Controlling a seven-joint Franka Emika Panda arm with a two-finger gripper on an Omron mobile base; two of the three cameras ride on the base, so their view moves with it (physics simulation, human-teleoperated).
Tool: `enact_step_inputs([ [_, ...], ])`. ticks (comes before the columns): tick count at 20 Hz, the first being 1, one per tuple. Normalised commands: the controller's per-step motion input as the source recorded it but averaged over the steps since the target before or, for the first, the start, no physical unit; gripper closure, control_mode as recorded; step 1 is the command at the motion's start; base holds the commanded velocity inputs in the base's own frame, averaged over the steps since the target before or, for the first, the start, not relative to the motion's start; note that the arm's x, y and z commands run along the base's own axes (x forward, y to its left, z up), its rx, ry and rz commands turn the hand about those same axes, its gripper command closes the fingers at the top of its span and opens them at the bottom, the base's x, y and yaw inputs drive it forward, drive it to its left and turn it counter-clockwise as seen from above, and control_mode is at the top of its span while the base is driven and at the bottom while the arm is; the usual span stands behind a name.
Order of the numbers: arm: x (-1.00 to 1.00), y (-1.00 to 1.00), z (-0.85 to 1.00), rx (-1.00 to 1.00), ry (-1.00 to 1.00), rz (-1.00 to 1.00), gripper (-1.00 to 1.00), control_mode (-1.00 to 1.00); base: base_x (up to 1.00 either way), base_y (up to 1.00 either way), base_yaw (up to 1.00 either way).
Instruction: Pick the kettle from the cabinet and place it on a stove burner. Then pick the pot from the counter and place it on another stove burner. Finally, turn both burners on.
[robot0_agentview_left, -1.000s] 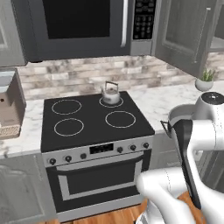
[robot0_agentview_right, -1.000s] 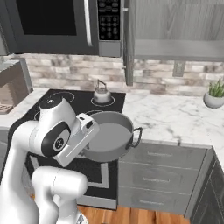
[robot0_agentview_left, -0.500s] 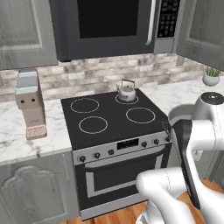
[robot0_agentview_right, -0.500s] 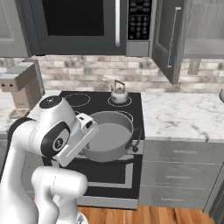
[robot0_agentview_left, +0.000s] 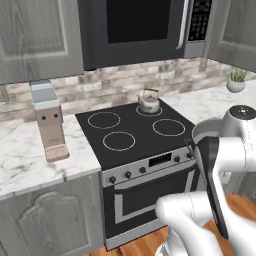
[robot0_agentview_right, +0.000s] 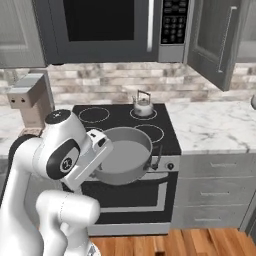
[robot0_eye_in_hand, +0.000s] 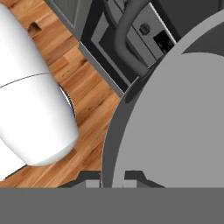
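Note:
The wide grey pot (robot0_agentview_right: 125, 152) hangs level in front of the stove's front edge, above the oven door. My gripper (robot0_eye_in_hand: 113, 177) is shut on its rim, one fingertip on either side of the wall, and the pot (robot0_eye_in_hand: 175, 122) fills the right of the hand view. The silver kettle (robot0_agentview_left: 148, 102) (robot0_agentview_right: 142, 106) stands upright on the back right burner of the black cooktop. The front right burner (robot0_agentview_left: 169, 127) and the two left rings (robot0_agentview_left: 119, 141) are bare. The cabinet door (robot0_agentview_right: 215, 40) stands open above the marble counter (robot0_agentview_right: 215, 125).
A beige coffee machine (robot0_agentview_left: 49, 122) stands on the left counter beside the stove. The microwave (robot0_agentview_left: 145, 25) hangs over the cooktop. A small plant (robot0_agentview_left: 236, 80) sits at the far right. Knobs (robot0_agentview_left: 127, 175) line the stove front. Wooden floor lies below.
The base has driven left, so the whole scene has slid right in both base views and the coffee machine has come fully into view. The pot stays in my grip.

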Motion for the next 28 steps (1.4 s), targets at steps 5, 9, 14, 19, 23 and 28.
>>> enact_step_inputs([
  [5, 0.0, 0.0, 0.0, 0.0, 0.0, 0.0, 1.0, 1.0, 0.32, 0.38, -0.14],
  [9, 0.0, 0.0, 0.0, 0.0, 0.0, 0.0, 1.0, 1.0, 0.56, 0.14, -0.06],
  [14, 0.0, 0.0, 0.0, 0.0, 0.0, 0.0, 1.0, 1.0, 0.53, 0.01, 0.0],
  [19, 0.0, 0.0, 0.0, 0.0, 0.0, 0.0, 1.0, 1.0, 0.41, 0.0, 0.0],
  [23, 0.0, 0.0, 0.0, 0.0, 0.0, 0.0, 1.0, 1.0, 0.28, 0.0, 0.0],
  [28, 0.0, 0.0, 0.0, 0.0, 0.0, 0.0, 1.0, 1.0, 0.41, 0.0, 0.0],
])
